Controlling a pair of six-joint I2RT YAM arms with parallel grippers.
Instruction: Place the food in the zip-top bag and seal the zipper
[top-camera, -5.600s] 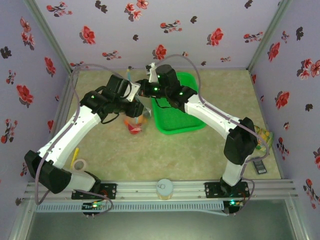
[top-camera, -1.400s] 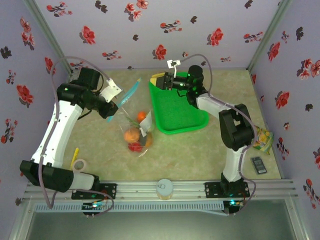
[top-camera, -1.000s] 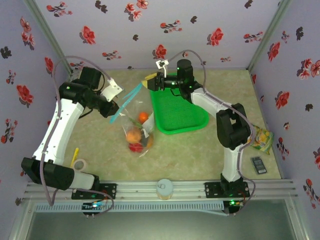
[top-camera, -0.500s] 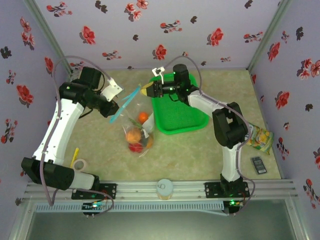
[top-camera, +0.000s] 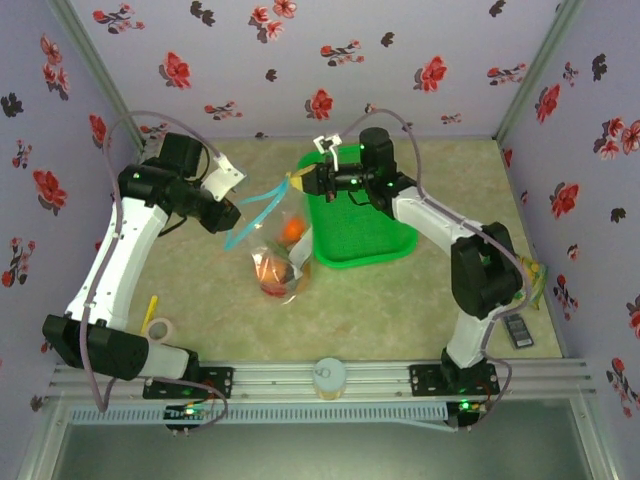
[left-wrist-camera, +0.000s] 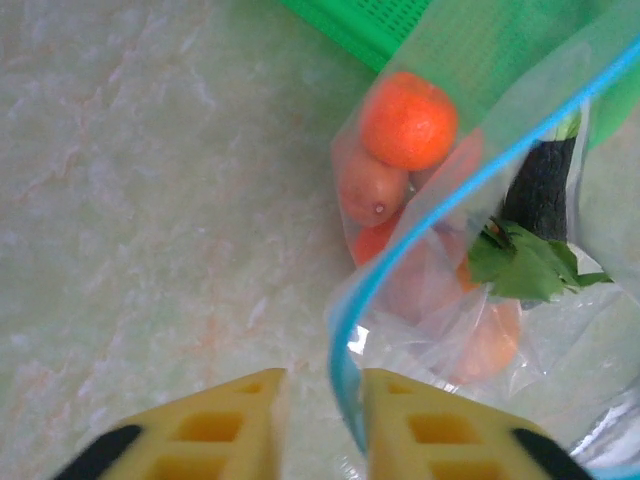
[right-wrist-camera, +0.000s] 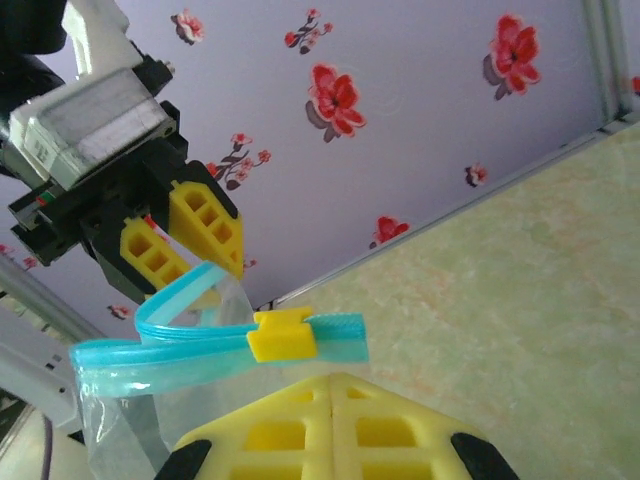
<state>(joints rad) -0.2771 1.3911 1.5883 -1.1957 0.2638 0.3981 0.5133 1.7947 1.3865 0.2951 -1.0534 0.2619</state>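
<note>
On the left of the table (top-camera: 420, 300), near the front edge, a roll of tape (top-camera: 157, 328) lies beside the left arm. Further back, the left gripper (left-wrist-camera: 325, 382) has its yellow fingers a little apart. The zipper (right-wrist-camera: 335, 333) runs through the gap, close against one finger but not nipped. From there the light-blue strip arcs through the air to the right, its two sides parted at that end, with the zip-top bag (left-wrist-camera: 590, 320) hanging below it. The food (top-camera: 275, 270) sits in the bottom of the bag, just left of the green basket (top-camera: 365, 225). An orange (left-wrist-camera: 408, 118) is on top, with reddish and orange lumps beneath and a green leafy bit (left-wrist-camera: 520, 265) alongside. I can't tell whether the bag rests on the table. At the strip's right end the right gripper (right-wrist-camera: 335, 385) has its fingers pressed tight together on the zipper, next to a small yellow slider (right-wrist-camera: 283, 335). Far right, a small black device (top-camera: 517, 330) lies near the front.
</note>
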